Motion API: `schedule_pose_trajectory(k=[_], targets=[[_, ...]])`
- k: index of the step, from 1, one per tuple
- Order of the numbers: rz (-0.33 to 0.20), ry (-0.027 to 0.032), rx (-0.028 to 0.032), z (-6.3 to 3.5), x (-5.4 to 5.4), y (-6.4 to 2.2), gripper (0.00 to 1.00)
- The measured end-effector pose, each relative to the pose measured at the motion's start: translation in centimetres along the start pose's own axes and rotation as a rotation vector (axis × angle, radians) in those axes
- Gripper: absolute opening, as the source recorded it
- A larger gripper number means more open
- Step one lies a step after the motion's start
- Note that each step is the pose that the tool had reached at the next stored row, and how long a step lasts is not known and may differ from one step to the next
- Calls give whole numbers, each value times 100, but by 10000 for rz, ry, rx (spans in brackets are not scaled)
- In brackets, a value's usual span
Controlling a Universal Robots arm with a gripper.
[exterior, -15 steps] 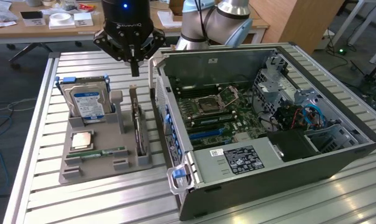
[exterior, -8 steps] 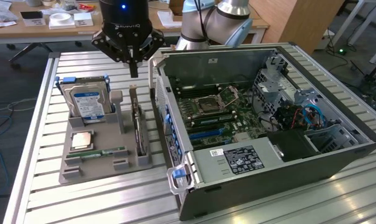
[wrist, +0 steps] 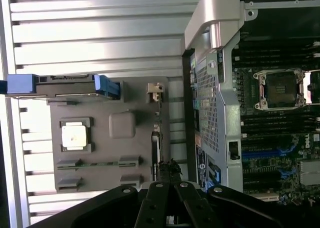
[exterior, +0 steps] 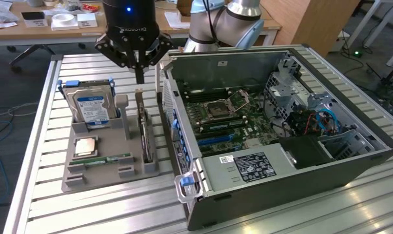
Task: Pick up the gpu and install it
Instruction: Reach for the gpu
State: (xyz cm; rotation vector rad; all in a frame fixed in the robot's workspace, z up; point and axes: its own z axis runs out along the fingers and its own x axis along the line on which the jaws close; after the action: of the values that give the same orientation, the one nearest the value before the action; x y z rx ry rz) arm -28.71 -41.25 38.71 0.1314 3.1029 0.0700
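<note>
The gpu (exterior: 144,134) stands on edge in a slot of the grey holder tray (exterior: 128,168), on the side nearest the computer case. From the wrist view the gpu (wrist: 156,143) appears edge-on as a thin dark strip. My gripper (exterior: 139,78) hangs shut just above the card's far end, its black fingers pressed together with nothing between them. In the wrist view the gripper (wrist: 167,174) sits directly over the card's edge. The open case (exterior: 352,161) lies on its side, exposing the motherboard (exterior: 229,117).
The tray also holds a silver hard drive (exterior: 92,107) with a blue-white label, a CPU (exterior: 86,145) and a memory stick (exterior: 108,158). The case wall (exterior: 167,105) rises close beside the gpu. A desk with boxes (exterior: 63,19) stands behind the slatted table.
</note>
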Motion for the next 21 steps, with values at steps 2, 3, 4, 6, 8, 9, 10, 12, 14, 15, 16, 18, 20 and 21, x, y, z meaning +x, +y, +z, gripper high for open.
schedule_pose_trajectory(k=[2,3,4,6,8,9,10,12,14,15,16,18,20,21], targets=[[0,1,1,-2,-1,-26,11],[0,0,1,-2,-2,-40,11],[0,0,1,-3,-2,-53,11],[-1,0,0,-4,-1,-81,11],[0,0,0,-5,0,-108,11],[0,1,0,-6,1,-123,11],[0,0,0,-7,2,-140,11],[0,1,1,-9,3,-172,11],[0,0,0,-9,7,-196,11],[0,0,0,-10,11,-205,11],[0,0,0,-11,15,-213,11],[1,-1,0,-10,29,-218,11],[0,-1,0,-10,51,-220,11],[0,0,0,-10,61,-220,11]])
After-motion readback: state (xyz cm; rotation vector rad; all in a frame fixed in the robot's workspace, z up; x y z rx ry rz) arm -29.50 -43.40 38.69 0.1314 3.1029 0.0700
